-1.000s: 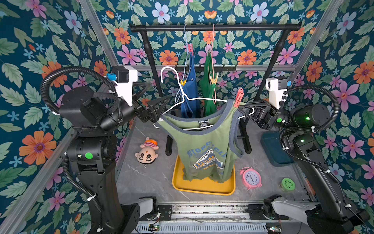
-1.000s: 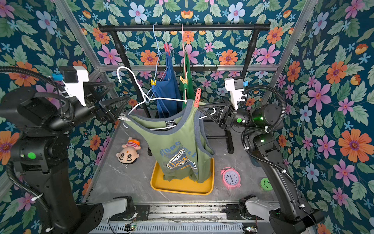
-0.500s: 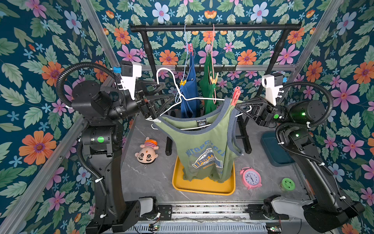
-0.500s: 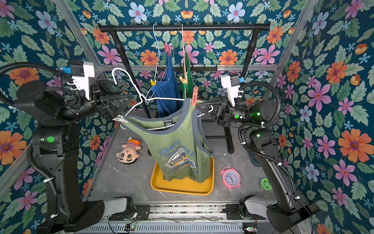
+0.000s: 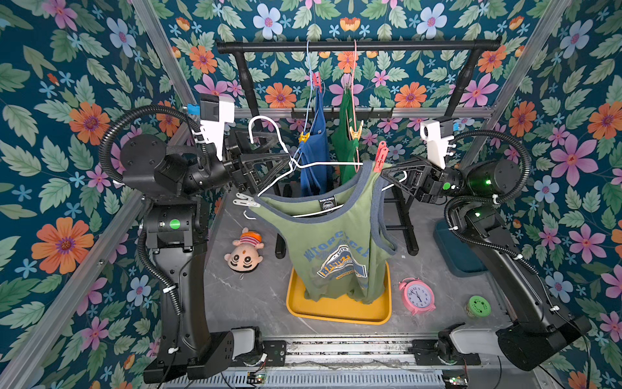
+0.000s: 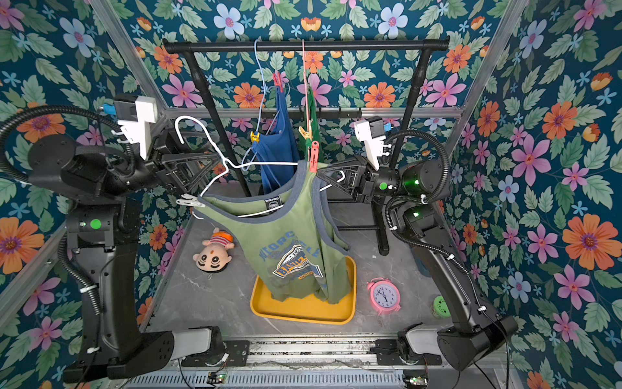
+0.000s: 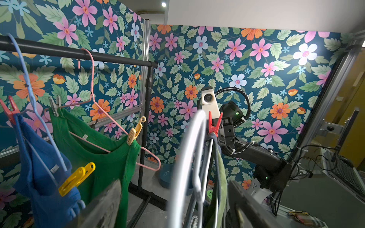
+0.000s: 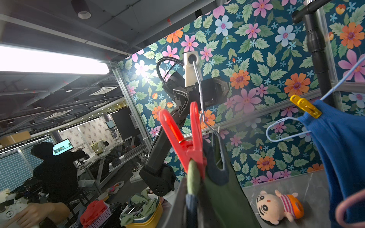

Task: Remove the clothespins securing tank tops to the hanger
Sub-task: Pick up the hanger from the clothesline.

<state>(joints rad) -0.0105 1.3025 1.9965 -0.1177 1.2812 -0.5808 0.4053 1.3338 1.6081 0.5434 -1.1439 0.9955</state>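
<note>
Right wrist view: red clothespin looks light, springy; pinch its splayed handles. Right gripper clamps hanger; left gripper gapes.

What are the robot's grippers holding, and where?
The right gripper pinches the end of the white hanger and shirt strap below the red clothespin. The left gripper is open around its neck, holding nothing.

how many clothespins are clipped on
6: red plastic clothespin and yellow clothespin on the blue tank top; grey clothespin and pale yellow clothespin on the green tank top; another red clothespin and white clothespin on the olive tank top. More may be hidden.
</note>
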